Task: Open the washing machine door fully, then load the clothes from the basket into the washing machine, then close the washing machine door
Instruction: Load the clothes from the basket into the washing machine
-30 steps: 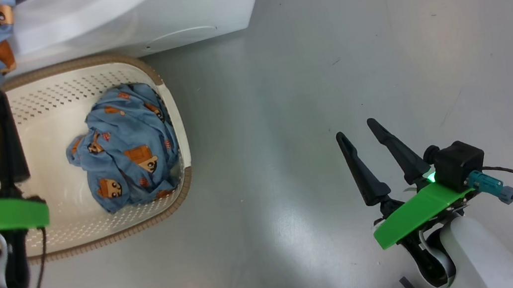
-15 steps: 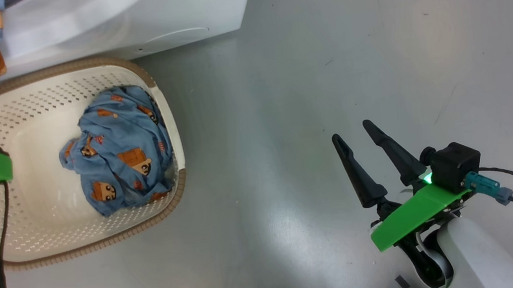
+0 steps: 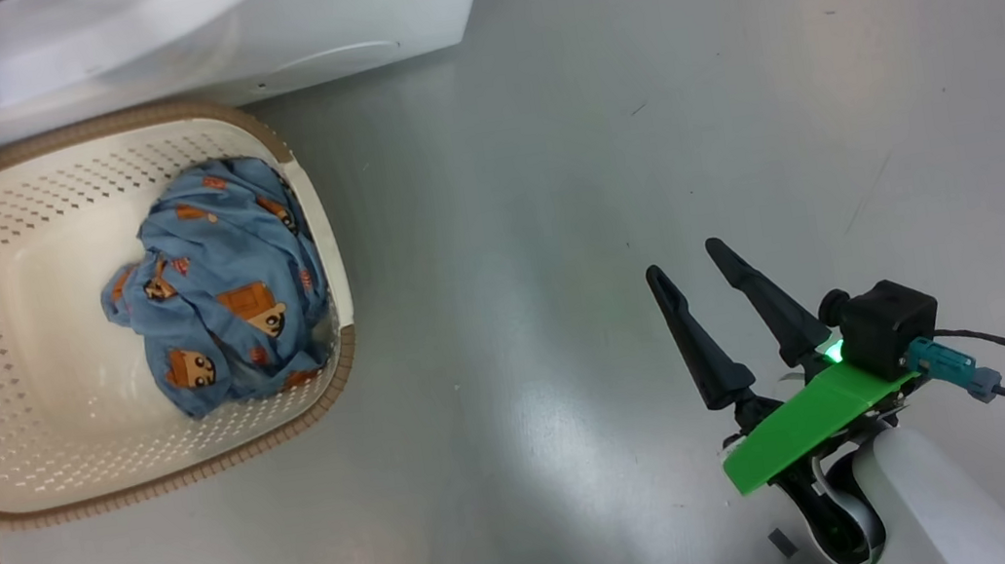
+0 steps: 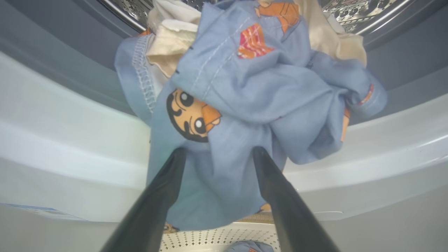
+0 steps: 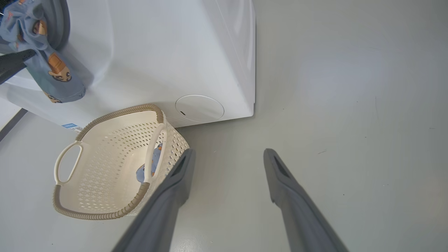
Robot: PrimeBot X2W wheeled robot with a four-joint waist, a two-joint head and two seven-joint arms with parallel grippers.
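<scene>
Both grippers stand spread wide, and neither pinches anything.

In the left wrist view, the left gripper (image 4: 218, 149) has its fingers parted at lower centre. Their tips are against a blue printed garment (image 4: 245, 87) that spills with a cream piece (image 4: 168, 42) from the washing machine (image 5: 157, 52) mouth. In the head view, the right gripper (image 3: 682, 262) is at lower right over bare grey floor (image 3: 546, 168), touching nothing. At left, the basket (image 3: 194, 468) holds another blue printed bundle (image 3: 219, 292).

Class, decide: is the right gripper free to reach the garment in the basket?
Probably yes: the right gripper is open, bare floor lies between it and the basket, and the garment lies uncovered.
</scene>
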